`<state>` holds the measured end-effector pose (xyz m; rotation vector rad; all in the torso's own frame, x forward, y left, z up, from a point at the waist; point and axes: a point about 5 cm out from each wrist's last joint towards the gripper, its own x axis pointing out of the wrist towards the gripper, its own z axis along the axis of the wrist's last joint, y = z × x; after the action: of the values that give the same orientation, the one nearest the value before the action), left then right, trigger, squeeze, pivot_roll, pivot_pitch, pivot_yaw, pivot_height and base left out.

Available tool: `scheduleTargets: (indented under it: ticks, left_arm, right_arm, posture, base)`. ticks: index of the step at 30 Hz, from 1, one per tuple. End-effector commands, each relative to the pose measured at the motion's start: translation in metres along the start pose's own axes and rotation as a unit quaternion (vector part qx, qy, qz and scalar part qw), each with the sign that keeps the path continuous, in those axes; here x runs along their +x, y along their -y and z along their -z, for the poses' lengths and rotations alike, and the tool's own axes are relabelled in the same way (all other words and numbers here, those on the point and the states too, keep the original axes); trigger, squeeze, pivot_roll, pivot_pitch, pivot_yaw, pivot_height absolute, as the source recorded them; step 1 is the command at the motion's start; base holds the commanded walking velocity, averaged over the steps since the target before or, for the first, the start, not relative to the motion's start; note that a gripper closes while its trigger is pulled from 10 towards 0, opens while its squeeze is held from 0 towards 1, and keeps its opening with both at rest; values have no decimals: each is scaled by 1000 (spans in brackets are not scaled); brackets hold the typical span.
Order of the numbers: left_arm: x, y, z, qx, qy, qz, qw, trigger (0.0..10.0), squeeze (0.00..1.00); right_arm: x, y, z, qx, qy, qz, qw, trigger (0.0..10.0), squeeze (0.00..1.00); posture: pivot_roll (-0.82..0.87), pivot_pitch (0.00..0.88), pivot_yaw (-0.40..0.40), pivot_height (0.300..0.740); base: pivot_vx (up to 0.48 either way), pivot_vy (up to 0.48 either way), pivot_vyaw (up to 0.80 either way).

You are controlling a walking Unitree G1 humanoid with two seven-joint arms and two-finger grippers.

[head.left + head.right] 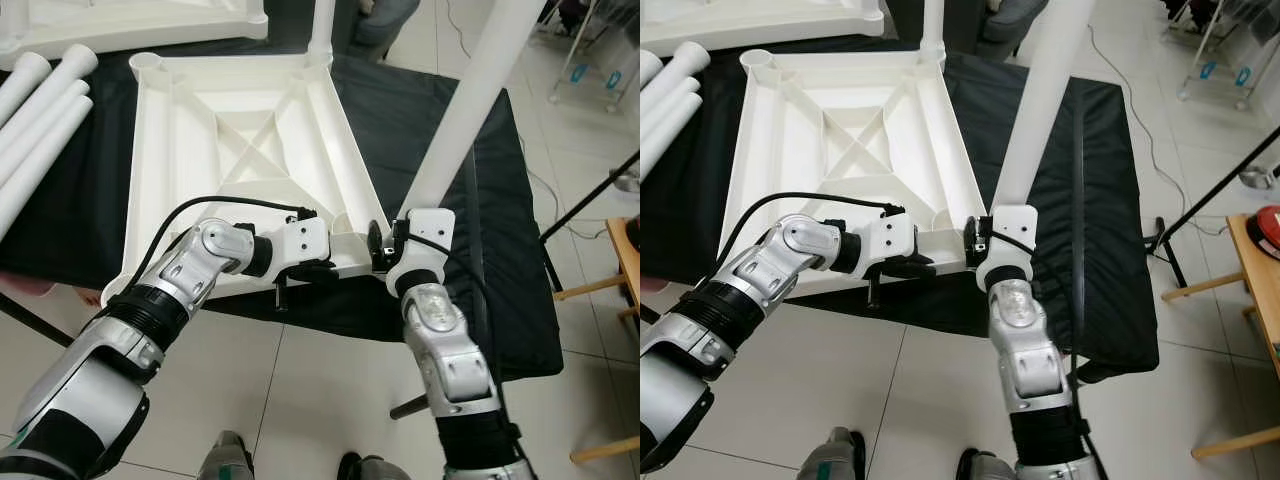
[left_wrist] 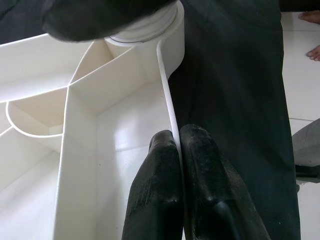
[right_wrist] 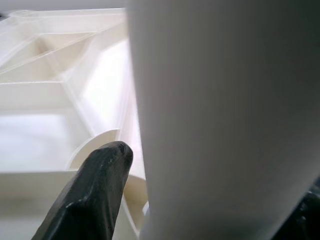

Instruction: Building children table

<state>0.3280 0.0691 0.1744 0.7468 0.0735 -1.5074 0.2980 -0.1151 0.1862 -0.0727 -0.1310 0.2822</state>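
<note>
1. The white tabletop (image 1: 250, 150) lies upside down on a black cloth (image 1: 440, 200), ribs facing up, its near left corner just at the cloth's front edge.
2. It reads as moulded plastic: light and stiff, but smooth enough to slip, and the rim wall looks thin, so a pinch on that wall seems the sensible hold.
3. That is exactly where the left gripper (image 2: 177, 145) sits. Its two black fingers are pressed together with the thin rim wall between them, right beside the round corner socket.
4. The left arm comes in low from the robot's left, elbow bent, wrist turned across towards the right along the near edge.
5. The white leg (image 1: 470, 110) is a long, rigid, hollow-looking tube, probably light but awkward at that length. It stands tilted over the near right corner, its foot at the socket.
6. The right gripper (image 3: 210, 200) is open around that leg low down, one finger (image 3: 95, 190) showing on one side of the tube and a dark tip on the other.
7. The right arm reaches straight forward, wrist close up against the corner.
8. Spare legs (image 1: 45, 110) lie on the far left; another leg (image 1: 320, 30) stands in the far corner.
</note>
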Motion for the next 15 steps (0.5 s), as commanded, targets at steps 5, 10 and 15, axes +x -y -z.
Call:
scheduleTargets:
  ticks: [5, 10, 15]
  left_arm:
    - [12, 40, -14, 66, 45, 182, 980, 10000, 0]
    - [3, 59, -8, 78, 34, 219, 972, 10000, 0]
    - [-2, 67, -8, 85, 33, 233, 968, 10000, 0]
  right_arm:
    - [-7, -14, -34, -27, 46, -240, 969, 10000, 0]
    - [-19, 0, -26, -97, -11, -394, 914, 10000, 0]
    - [-20, 2, -14, -100, -45, -439, 891, 10000, 0]
  posture:
    - [162, 180, -52, 740]
    - [172, 177, -61, 740]
    - [176, 176, -63, 740]
  base:
    - [0, 0, 0]
    - [0, 0, 0]
    - [0, 0, 0]
